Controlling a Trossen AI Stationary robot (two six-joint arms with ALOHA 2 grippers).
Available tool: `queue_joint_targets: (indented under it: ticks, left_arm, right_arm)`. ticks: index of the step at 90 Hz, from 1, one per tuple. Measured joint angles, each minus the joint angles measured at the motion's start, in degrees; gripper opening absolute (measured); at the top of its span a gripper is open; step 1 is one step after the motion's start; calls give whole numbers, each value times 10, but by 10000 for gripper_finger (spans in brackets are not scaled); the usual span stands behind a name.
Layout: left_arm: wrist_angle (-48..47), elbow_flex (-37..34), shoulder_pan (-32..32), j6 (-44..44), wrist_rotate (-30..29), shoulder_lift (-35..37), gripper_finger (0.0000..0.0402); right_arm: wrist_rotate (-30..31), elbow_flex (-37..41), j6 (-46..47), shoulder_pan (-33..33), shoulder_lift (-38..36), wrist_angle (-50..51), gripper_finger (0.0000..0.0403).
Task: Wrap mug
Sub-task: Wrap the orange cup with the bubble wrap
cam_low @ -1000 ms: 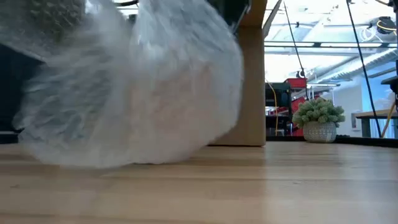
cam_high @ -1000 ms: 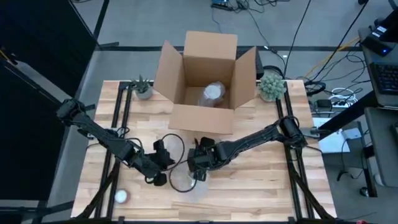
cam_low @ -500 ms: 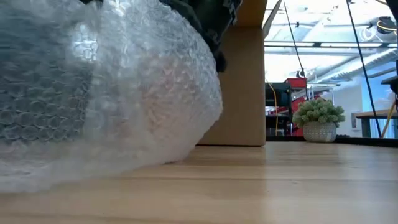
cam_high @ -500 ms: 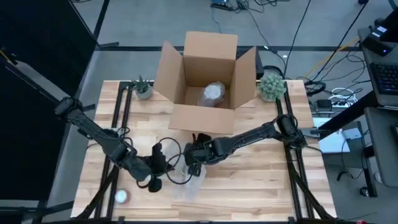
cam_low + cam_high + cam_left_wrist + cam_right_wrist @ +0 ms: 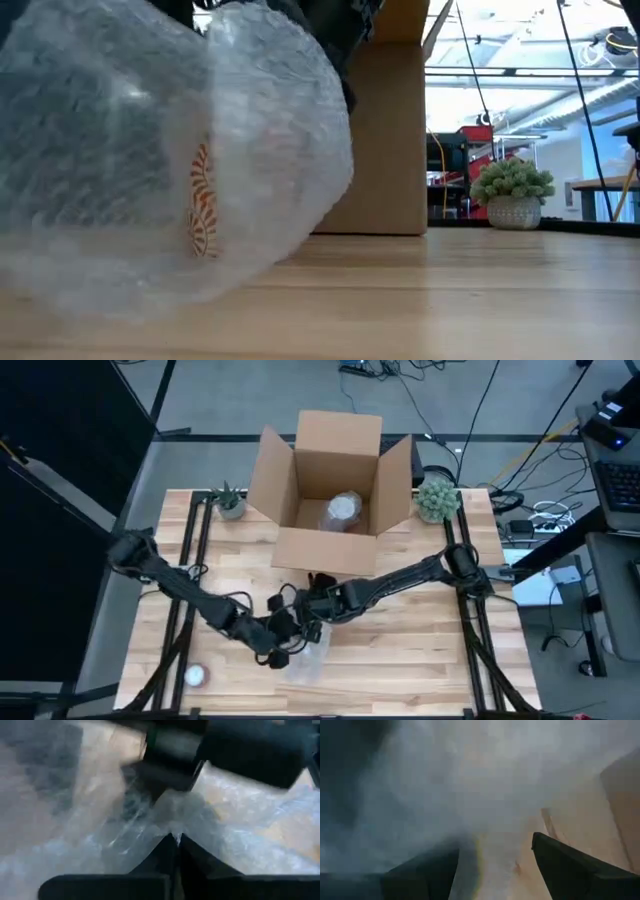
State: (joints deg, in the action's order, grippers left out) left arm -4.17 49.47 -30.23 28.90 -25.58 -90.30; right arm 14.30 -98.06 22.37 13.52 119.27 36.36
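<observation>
Low view: the mug (image 5: 203,210) is seen through bubble wrap (image 5: 150,150), orientation unclear; left gripper (image 5: 174,837) is clenched on wrap, right gripper (image 5: 495,855) spread.

Your light wooden plank tabletop (image 5: 420,650) carried an open brown cardboard box (image 5: 330,490), two small potted plants (image 5: 229,502) (image 5: 436,497), a small white disc (image 5: 196,676) and a clear bubble-wrap bundle (image 5: 305,652).

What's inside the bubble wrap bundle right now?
Through the bubble wrap the low view shows a pale shape with an orange-and-white striped patch, probably the mug; its outline, handle and rim are veiled. The left claw pinches the wrap's edge, and the right claw is open against it.
</observation>
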Motion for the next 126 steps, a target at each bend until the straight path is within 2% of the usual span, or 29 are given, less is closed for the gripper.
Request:
queue_joint_targets:
  ticks: [18,32,46,57,78,98,112,126]
  left_arm:
    - [2,1,1,7,0,-4,0]
    - [5,0,2,2,3,-1,0]
    - [7,-1,2,2,3,-2,0]
    - [6,-2,2,3,3,-2,0]
    - [10,-1,3,1,4,-2,0]
    - [19,0,3,2,6,2,0]
    - [-29,34,2,-12,45,31,0]
    - [-175,78,-1,-9,64,81,0]
  right_arm:
    - [-56,0,-5,2,-67,66,238]
    - [-41,-1,-12,20,-91,52,238]
    - [66,-1,-62,31,-57,-67,238]
    - [64,-1,-66,22,-18,-88,238]
    - [69,-3,16,43,-1,61,228]
    - [63,-4,27,33,30,15,209]
    - [47,-2,22,30,39,13,205]
    - [47,-2,20,30,39,8,205]
